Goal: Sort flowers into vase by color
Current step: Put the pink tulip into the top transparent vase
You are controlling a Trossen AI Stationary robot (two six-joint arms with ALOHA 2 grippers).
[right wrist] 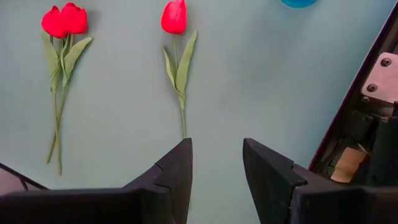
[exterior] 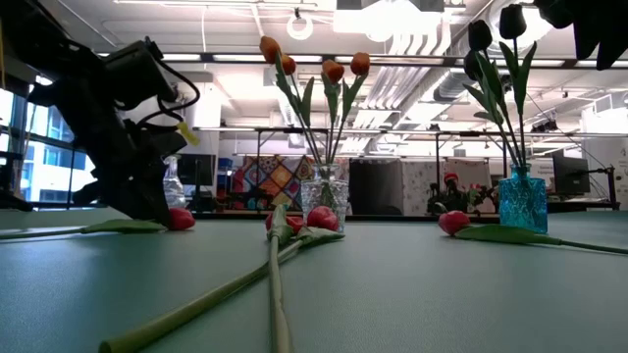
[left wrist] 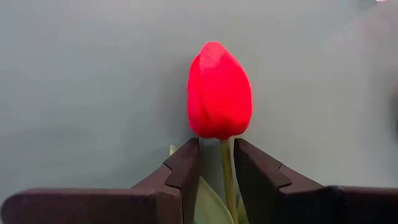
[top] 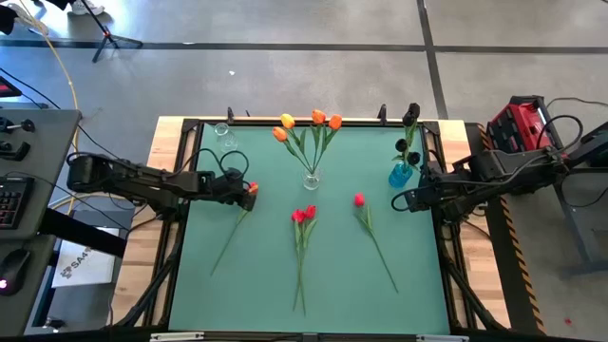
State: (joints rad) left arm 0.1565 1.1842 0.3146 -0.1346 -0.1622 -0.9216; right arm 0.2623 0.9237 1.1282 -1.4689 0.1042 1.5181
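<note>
L gripper [left wrist: 216,171] down on the mat w/ a red tulip [left wrist: 219,92]

Fingers sit either side of the stem just under the head, can't tell if they're actually pinching it. R gripper [right wrist: 216,165] hovers at the table's right edge, fingers apart, nothing between; a single red tulip [right wrist: 175,17] lies ahead of it, a red pair [right wrist: 64,20] beyond.

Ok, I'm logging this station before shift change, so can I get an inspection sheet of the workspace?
Surface: green mat, wood edges.
Job's things: orange tulips in clear vase; dark tulips in blue vase; empty vase; red pair and single red tulip lying loose.
Clutter: nothing seen.
Grippers: left gripper jaws around a red tulip's stem; right gripper empty above the mat's right side.
Cables: loops on both arms.
Surroundings: keyboard, red case.
</note>
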